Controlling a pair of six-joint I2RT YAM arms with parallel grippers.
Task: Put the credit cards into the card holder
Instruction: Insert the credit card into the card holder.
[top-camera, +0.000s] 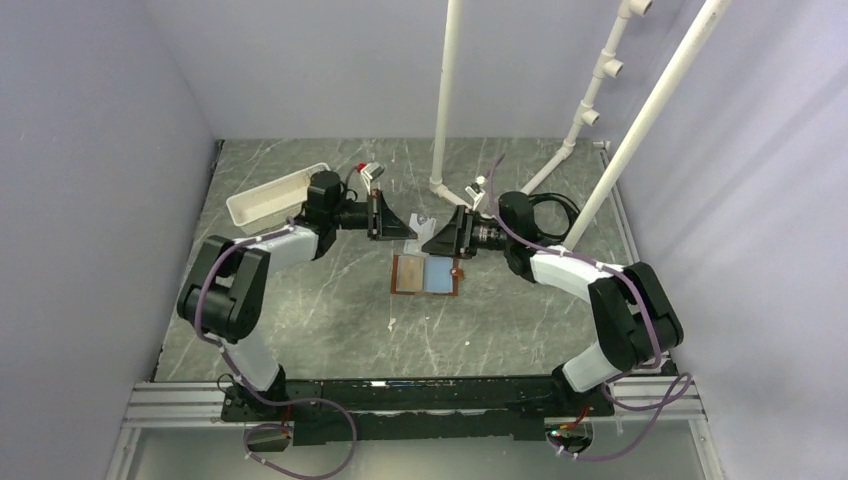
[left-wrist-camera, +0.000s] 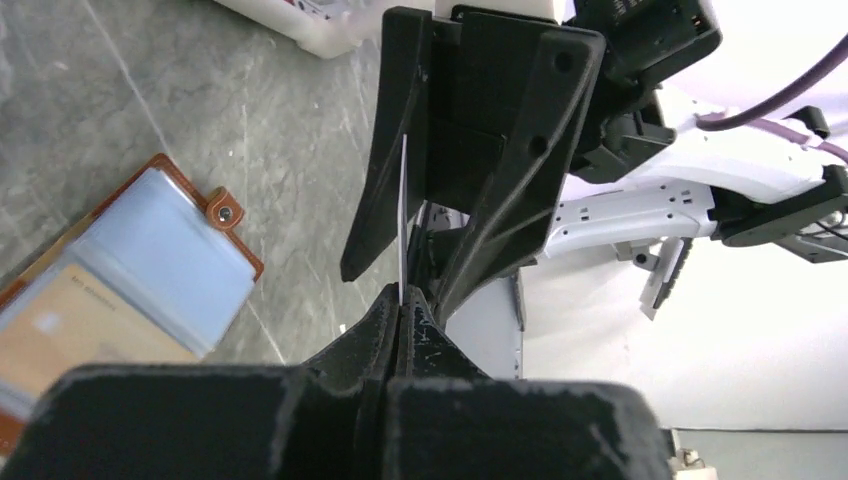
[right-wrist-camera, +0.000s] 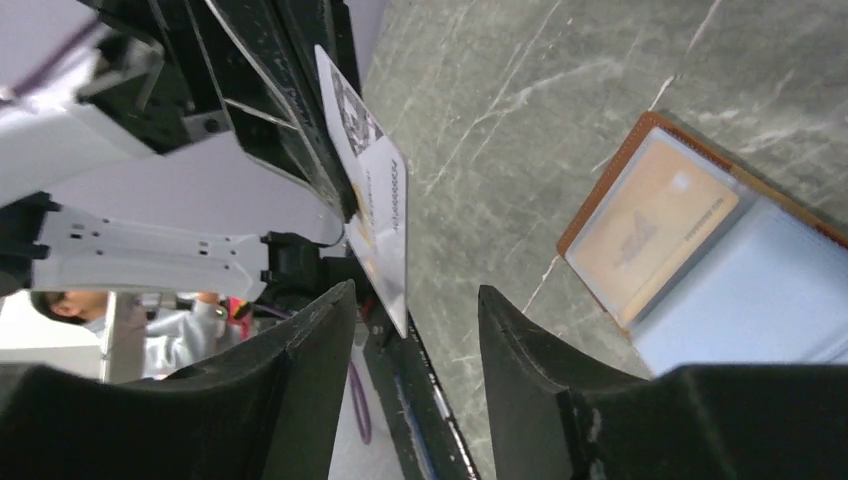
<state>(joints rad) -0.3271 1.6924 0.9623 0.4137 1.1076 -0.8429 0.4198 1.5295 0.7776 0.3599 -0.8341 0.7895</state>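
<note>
Ana: Closest to the left wrist camera is the left gripper (left-wrist-camera: 398, 300). Its two black fingers are pressed together on one end of a thin white rectangular card (left-wrist-camera: 403, 210). From this side the card shows only as a fine line, because it stands on edge.

Petr: And the right gripper (right-wrist-camera: 415, 300)?

Ana: Its jaws stand apart. In the right wrist view the free end of the card reaches down into the gap between them, nearer to the finger on the left of that view. I cannot tell whether it touches that finger.

Petr: What is printed on the card?

Ana: A dark square code pattern and some lines of small text, too small to read.

Petr: Where is the holder?

Ana: The small brown leather folding card holder (top-camera: 428, 275) lies open and flat on the grey marbled table (top-camera: 300, 330). It is under the place where both grippers meet, a little nearer to the arm bases. Its left half shows an orange-tan card (right-wrist-camera: 650, 230) under a clear pocket. Its right half is a pale blue panel (right-wrist-camera: 760, 290), and I cannot tell whether this is a card or only the pocket. A strap tab (left-wrist-camera: 225, 212) with a metal snap sticks out from the edge of the pale blue half.

Petr: Anything else on the table?

Ana: A long white plastic tray (top-camera: 270, 198) lies at the far left, beside the left arm and well apart from the holder. White plastic pipes (top-camera: 445, 100) rise at the far side.
</note>
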